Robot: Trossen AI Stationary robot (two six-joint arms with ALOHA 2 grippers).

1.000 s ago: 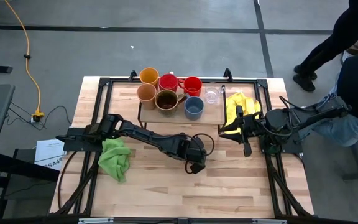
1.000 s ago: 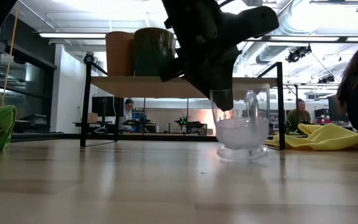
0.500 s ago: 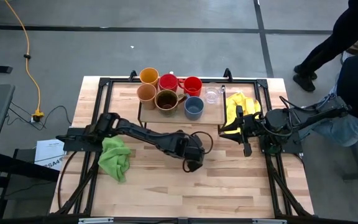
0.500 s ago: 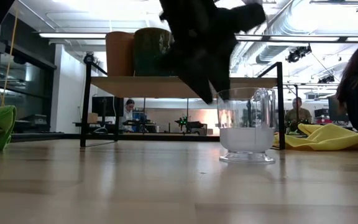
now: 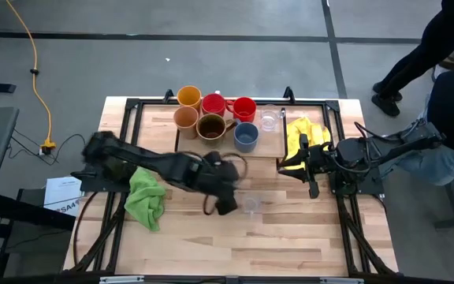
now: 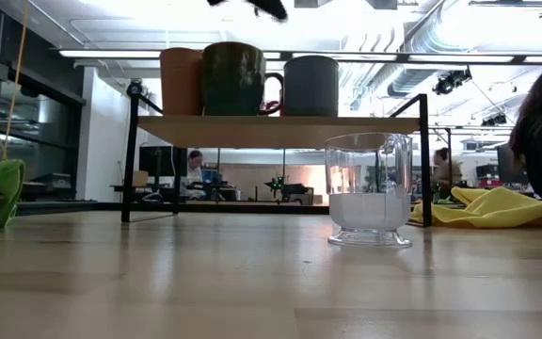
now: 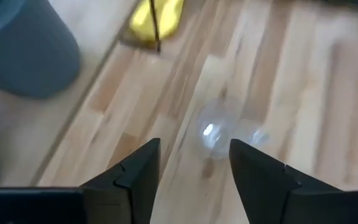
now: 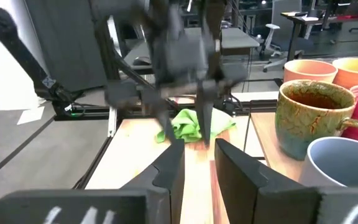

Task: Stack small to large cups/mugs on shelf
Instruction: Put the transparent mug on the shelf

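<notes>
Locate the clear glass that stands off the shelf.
In the high view the clear glass stands on the table in front of the shelf, just right of the left tool, which is open and apart from it.

On the shelf (image 5: 271,146) stand seven vessels: one yellow-orange cup (image 5: 188,96), one tan cup (image 5: 185,118), two red mugs (image 5: 213,103), one brown mug (image 5: 210,126), one blue-grey mug (image 5: 245,136) and one clear glass (image 5: 269,120). A second clear glass (image 5: 251,204) stands alone on the table (image 5: 290,237). There are two cloths: one green cloth (image 5: 146,200) on the left, one yellow cloth (image 5: 304,132) on the right. Two robot arms work at the table.
</notes>
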